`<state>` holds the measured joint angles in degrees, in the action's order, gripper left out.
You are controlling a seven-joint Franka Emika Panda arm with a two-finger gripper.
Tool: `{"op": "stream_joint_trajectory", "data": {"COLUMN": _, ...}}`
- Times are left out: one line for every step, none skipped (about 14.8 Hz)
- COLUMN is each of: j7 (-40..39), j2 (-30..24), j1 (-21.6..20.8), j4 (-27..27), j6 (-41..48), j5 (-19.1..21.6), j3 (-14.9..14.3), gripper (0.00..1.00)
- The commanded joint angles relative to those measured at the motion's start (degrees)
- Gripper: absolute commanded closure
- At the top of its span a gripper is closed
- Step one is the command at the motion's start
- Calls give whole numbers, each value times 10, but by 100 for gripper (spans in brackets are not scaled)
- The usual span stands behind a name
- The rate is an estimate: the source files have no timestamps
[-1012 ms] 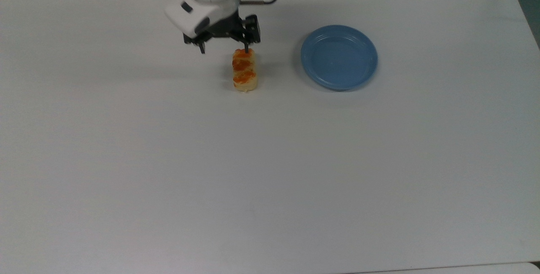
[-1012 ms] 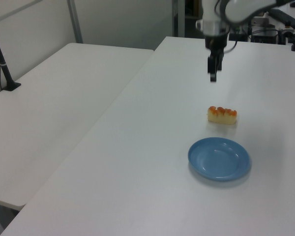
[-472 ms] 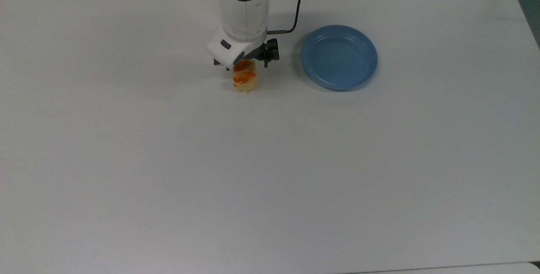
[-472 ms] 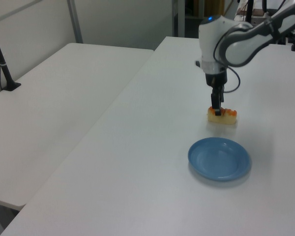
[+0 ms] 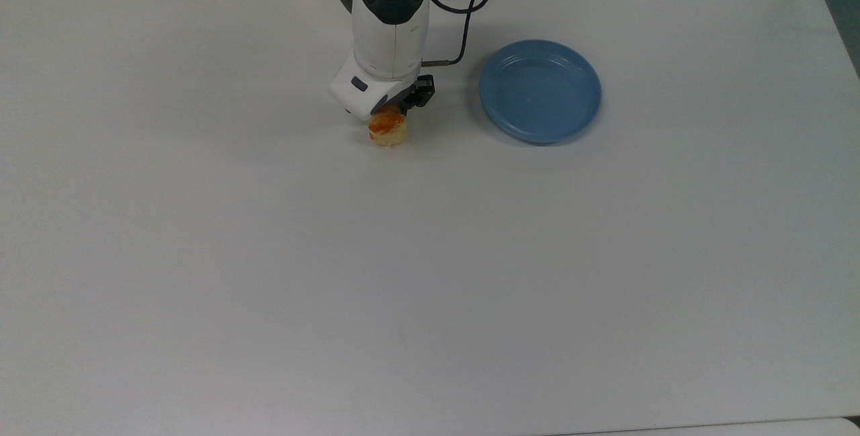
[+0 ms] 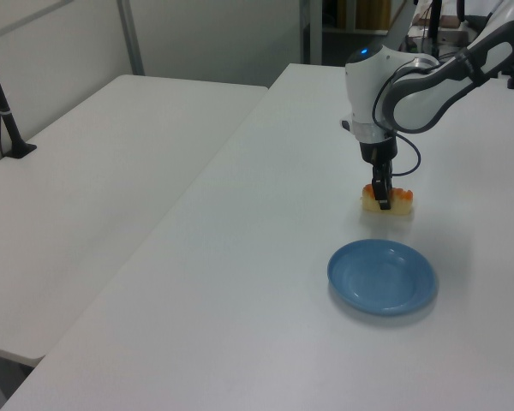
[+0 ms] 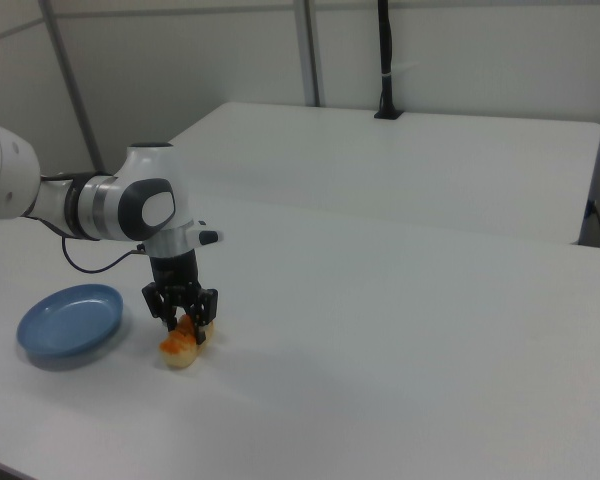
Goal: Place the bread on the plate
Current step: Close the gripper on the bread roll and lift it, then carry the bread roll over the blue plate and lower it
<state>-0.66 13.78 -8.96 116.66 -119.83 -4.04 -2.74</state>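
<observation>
The gripper (image 7: 185, 325) straddles the bread (image 7: 181, 346), fingers apparently still parted; the plate (image 7: 68, 320) lies nearby.

A white bench (image 5: 430, 275) carries everything; a second white table (image 6: 94, 197) with a black pole (image 6: 4, 107) stands beside it.

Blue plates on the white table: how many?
1. The round blue plastic plate lies empty at the top view's right of the pale-yellow bread roll, apart from it, with the gripper down at the roll.
</observation>
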Motion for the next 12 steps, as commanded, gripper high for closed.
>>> {"op": "stream_joint_trajectory", "data": {"j7": 47, "j2": -8, "j1": -11, "j4": 3, "j6": -11, "j5": -10, "j3": 0, "gripper": 68}}
{"op": "stream_joint_trajectory", "data": {"j7": 68, "j2": -10, "j1": -17, "j4": -3, "j6": -7, "j5": -9, "j3": 1, "gripper": 69}}
{"op": "stream_joint_trajectory", "data": {"j7": 81, "j2": -13, "j1": -25, "j4": -15, "j6": 5, "j5": -9, "j3": 1, "gripper": 69}}
{"op": "stream_joint_trajectory", "data": {"j7": 85, "j2": -16, "j1": -29, "j4": -27, "j6": 30, "j5": -6, "j3": 1, "gripper": 69}}
{"op": "stream_joint_trajectory", "data": {"j7": 86, "j2": -19, "j1": -33, "j4": -50, "j6": 62, "j5": -2, "j3": 1, "gripper": 69}}
{"op": "stream_joint_trajectory", "data": {"j7": 87, "j2": -18, "j1": -42, "j4": -75, "j6": 93, "j5": 2, "j3": 3, "gripper": 69}}
{"op": "stream_joint_trajectory", "data": {"j7": 89, "j2": -18, "j1": -57, "j4": -109, "j6": 135, "j5": 12, "j3": 4, "gripper": 69}}
{"op": "stream_joint_trajectory", "data": {"j7": 109, "j2": -18, "j1": -82, "j4": -129, "j6": 157, "j5": 31, "j3": 4, "gripper": 69}}
{"op": "stream_joint_trajectory", "data": {"j7": 129, "j2": -17, "j1": -102, "j4": -136, "j6": 159, "j5": 32, "j3": 4, "gripper": 69}}
{"op": "stream_joint_trajectory", "data": {"j7": 151, "j2": -16, "j1": -123, "j4": -137, "j6": 155, "j5": 32, "j3": 4, "gripper": 69}}
{"op": "stream_joint_trajectory", "data": {"j7": 171, "j2": -12, "j1": -143, "j4": -137, "j6": 152, "j5": 32, "j3": 4, "gripper": 69}}
{"op": "stream_joint_trajectory", "data": {"j7": 184, "j2": -9, "j1": -163, "j4": -137, "j6": 152, "j5": 32, "j3": 4, "gripper": 69}}
